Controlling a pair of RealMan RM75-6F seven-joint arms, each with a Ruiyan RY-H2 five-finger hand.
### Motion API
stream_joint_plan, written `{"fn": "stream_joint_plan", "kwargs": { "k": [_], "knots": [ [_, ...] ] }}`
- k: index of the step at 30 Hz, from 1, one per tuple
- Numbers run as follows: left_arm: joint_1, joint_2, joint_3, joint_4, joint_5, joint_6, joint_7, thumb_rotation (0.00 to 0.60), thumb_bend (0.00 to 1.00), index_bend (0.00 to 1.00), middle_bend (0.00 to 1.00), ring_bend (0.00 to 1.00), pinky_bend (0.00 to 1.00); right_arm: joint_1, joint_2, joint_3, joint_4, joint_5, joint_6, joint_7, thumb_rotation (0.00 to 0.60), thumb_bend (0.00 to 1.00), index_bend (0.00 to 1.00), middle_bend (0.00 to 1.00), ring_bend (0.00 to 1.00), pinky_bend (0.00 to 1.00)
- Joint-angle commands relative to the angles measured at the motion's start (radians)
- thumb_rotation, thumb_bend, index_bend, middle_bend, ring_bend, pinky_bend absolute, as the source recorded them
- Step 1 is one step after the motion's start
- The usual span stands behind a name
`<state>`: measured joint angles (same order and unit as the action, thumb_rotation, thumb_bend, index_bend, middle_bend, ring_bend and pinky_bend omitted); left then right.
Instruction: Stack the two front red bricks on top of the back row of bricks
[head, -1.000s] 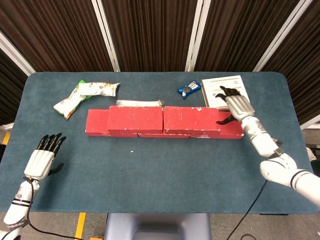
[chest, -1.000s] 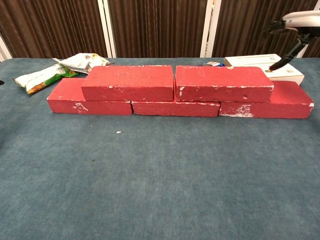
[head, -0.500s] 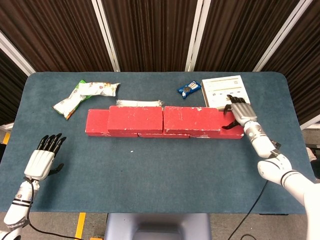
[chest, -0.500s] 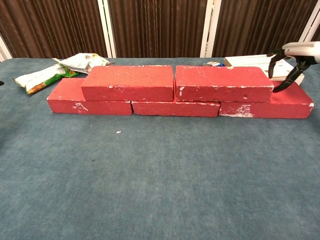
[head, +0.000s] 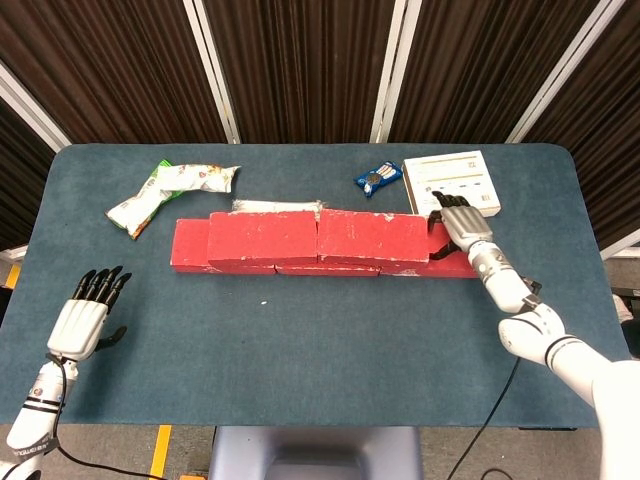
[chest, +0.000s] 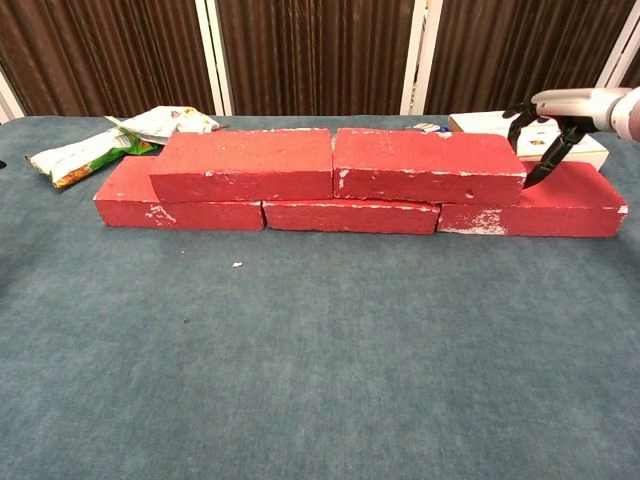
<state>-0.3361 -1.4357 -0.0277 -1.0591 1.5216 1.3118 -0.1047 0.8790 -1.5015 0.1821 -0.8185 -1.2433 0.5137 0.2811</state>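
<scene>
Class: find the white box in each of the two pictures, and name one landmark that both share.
Head view: the white box lies flat at upper right, behind the right end of the brick wall.
Chest view: its front edge peeks over the bricks at far right, behind the right hand.
Shared landmark: the upper right brick.

Bright, even overhead light; soft shadows, sharp focus.

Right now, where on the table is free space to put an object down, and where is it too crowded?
The table is bare in front of the bricks, between the left hand and the right hand. The back is crowded: snack packets, a blue packet and a white box lie behind the bricks.
</scene>
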Motion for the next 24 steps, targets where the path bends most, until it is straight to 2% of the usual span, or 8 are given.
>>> {"fn": "stream_joint_plan", "kwargs": {
  "k": [1, 4, 9, 11, 15, 19, 22, 24],
  "knots": [
    [0.000, 0.000, -0.001, 0.000, -0.001, 0.001, 0.000, 0.600, 0.27, 0.00, 0.00, 0.00, 0.05, -0.005, 0.004, -0.001, -0.007, -0.002, 0.006, -0.003, 0.600, 0.22, 0.54, 0.00, 0.00, 0.15],
    [0.001, 0.000, -0.002, 0.002, -0.001, 0.002, -0.001, 0.600, 0.27, 0.00, 0.00, 0.00, 0.05, -0.020, 0.021, -0.007, -0.021, -0.006, 0.020, -0.008, 0.600, 0.22, 0.45, 0.00, 0.00, 0.15],
    [0.002, 0.000, -0.003, 0.000, 0.002, 0.011, 0.003, 0.600, 0.27, 0.00, 0.00, 0.00, 0.05, -0.069, 0.070, 0.000, -0.083, -0.011, 0.101, 0.011, 0.600, 0.22, 0.09, 0.00, 0.00, 0.15],
    [0.005, -0.002, -0.005, -0.002, 0.007, 0.028, 0.009, 0.600, 0.27, 0.00, 0.00, 0.00, 0.05, -0.119, 0.109, -0.001, -0.158, -0.027, 0.194, 0.017, 0.600, 0.22, 0.01, 0.00, 0.00, 0.15],
    [0.019, -0.021, -0.025, 0.004, 0.007, 0.090, 0.040, 0.600, 0.28, 0.00, 0.00, 0.00, 0.04, -0.282, 0.191, -0.048, -0.379, -0.090, 0.477, -0.057, 0.600, 0.21, 0.00, 0.00, 0.00, 0.06],
    [0.035, -0.040, -0.048, 0.013, 0.006, 0.159, 0.065, 0.600, 0.29, 0.00, 0.00, 0.00, 0.03, -0.476, 0.216, -0.131, -0.574, -0.123, 0.763, -0.290, 0.600, 0.18, 0.00, 0.00, 0.00, 0.00],
    [0.047, -0.036, -0.059, 0.002, 0.001, 0.190, 0.080, 0.600, 0.30, 0.00, 0.00, 0.00, 0.02, -0.573, 0.186, -0.171, -0.622, -0.134, 0.889, -0.385, 0.600, 0.18, 0.00, 0.00, 0.00, 0.00],
    [0.052, -0.027, -0.063, -0.012, -0.001, 0.199, 0.085, 0.600, 0.30, 0.00, 0.00, 0.00, 0.02, -0.590, 0.196, -0.189, -0.655, -0.123, 0.879, -0.439, 0.600, 0.18, 0.00, 0.00, 0.00, 0.00]
  ]
}}
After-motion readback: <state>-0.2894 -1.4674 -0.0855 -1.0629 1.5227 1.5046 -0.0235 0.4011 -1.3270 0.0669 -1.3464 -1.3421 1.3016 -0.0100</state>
